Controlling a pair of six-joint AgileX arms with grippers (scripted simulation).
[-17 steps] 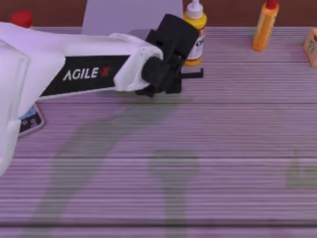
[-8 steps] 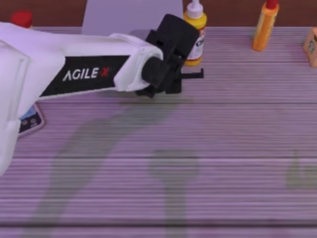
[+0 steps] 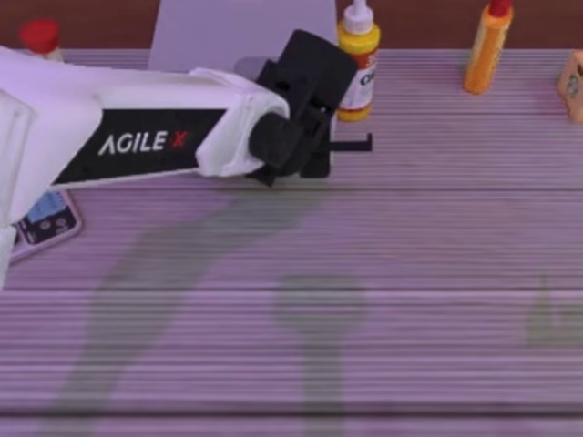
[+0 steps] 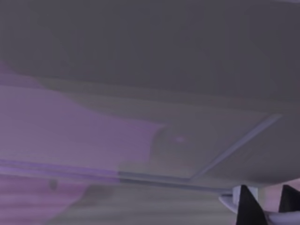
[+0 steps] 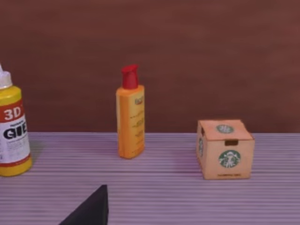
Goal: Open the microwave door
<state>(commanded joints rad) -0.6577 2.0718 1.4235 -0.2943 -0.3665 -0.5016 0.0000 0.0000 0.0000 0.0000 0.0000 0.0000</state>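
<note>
One microwave (image 3: 241, 27), three bottles (image 3: 358, 60) (image 3: 488, 45) (image 3: 40, 38), one box (image 3: 573, 84), one scale (image 3: 47, 218)

Close view of the greyish translucent window of the microwave door (image 4: 154, 61), which fills the upper and central parts of the frame. A thin pale frame edge (image 4: 241, 140) runs diagonally from centre right down to lower centre, meeting a horizontal pale strip along the lower part. Purple striped bench surface (image 4: 56, 136) appears, reflected or seen through the panel, at left and lower left. Two dark pointed fingers (image 4: 249, 208) of the left gripper (image 4: 268, 210) rise from the lower right corner, slightly apart, with a white piece between and beside them; what that piece is cannot be told.
</note>
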